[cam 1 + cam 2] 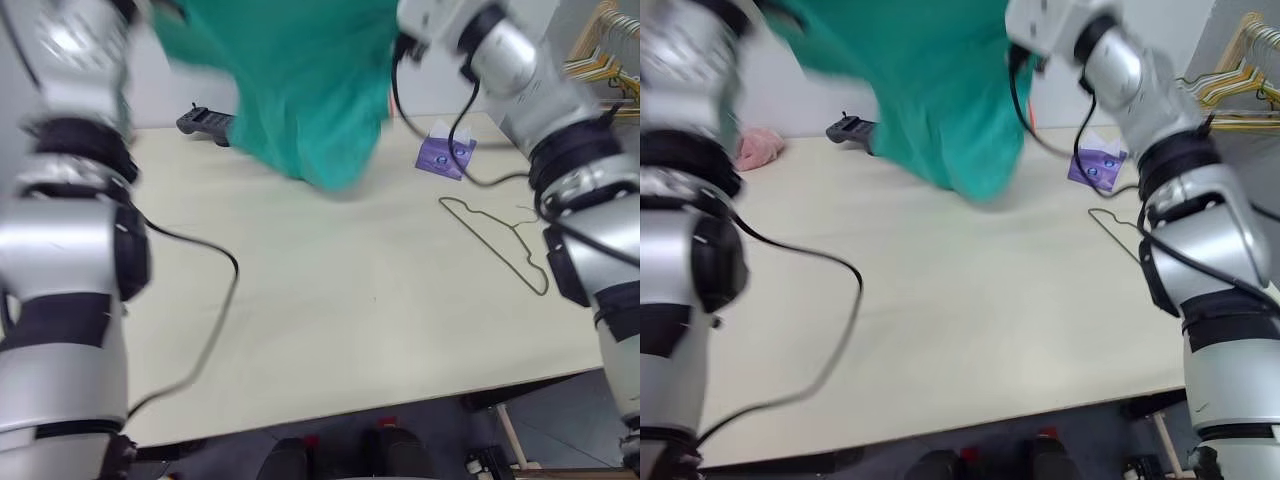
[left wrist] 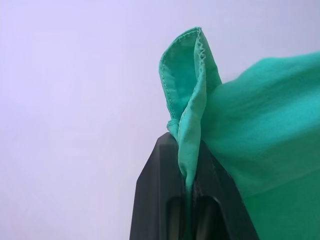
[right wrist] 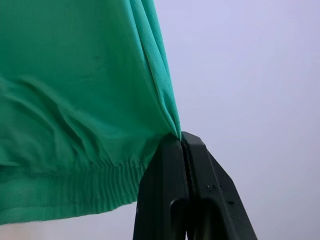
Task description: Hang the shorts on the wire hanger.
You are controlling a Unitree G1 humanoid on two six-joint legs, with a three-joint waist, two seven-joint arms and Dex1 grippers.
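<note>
Shorts (image 1: pixel 300 90) hung top centre, lifted above table (image 1: pixel 350 330); left gripper (image 2: pixel 187 187) and right gripper (image 3: pixel 182 145) each clamped tight on fabric edge; wire hanger (image 1: pixel 500 240) lay right side

Lab-like room: pale table (image 1: pixel 350 330), loose cables (image 1: pixel 200 340), plain wall (image 1: pixel 800 100).

Teal shorts (image 1: pixel 300 90) hanging above table, wire hanger (image 1: pixel 497 240) lying flat

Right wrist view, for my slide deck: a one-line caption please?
Right gripper shut on an edge of the teal shorts, fabric hanging beside its black fingers.
</note>
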